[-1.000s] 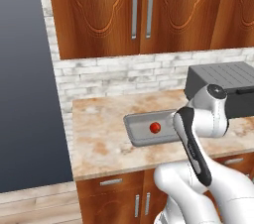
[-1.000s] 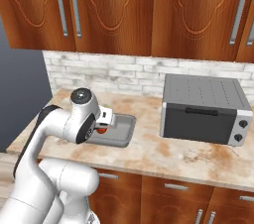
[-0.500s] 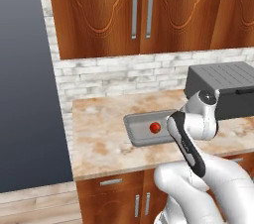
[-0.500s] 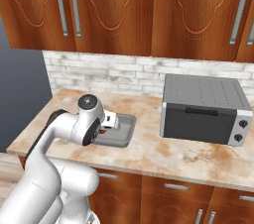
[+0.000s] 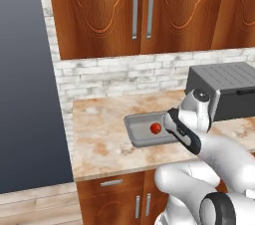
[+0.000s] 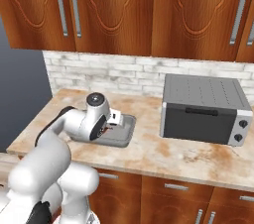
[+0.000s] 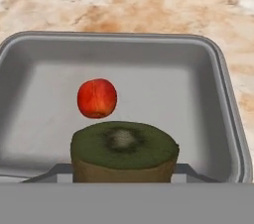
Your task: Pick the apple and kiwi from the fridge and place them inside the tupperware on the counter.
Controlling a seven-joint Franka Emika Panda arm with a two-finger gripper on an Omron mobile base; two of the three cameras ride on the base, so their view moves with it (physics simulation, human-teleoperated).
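The kiwi (image 7: 124,151) fills the bottom middle of the hand view, cut face towards the camera, with my gripper (image 7: 124,174) shut on it just above the near edge of the tupperware (image 7: 229,104). The red apple (image 7: 97,98) lies on the tray floor just beyond the kiwi. From the left base view the apple (image 5: 155,128) sits in the grey tupperware (image 5: 135,132) on the counter (image 5: 99,139), and my wrist covers the tray's right end. There is only plain dark background at the left.
A grey toaster oven (image 6: 203,109) stands on the counter right of the tray, close to my arm in the left base view. Wooden wall cabinets (image 5: 139,10) hang above. Bare marbled counter (image 6: 54,119) lies left of the tray.
My hand has moved forward over the tray with the kiwi in it. The apple has stayed where it was in the tray.
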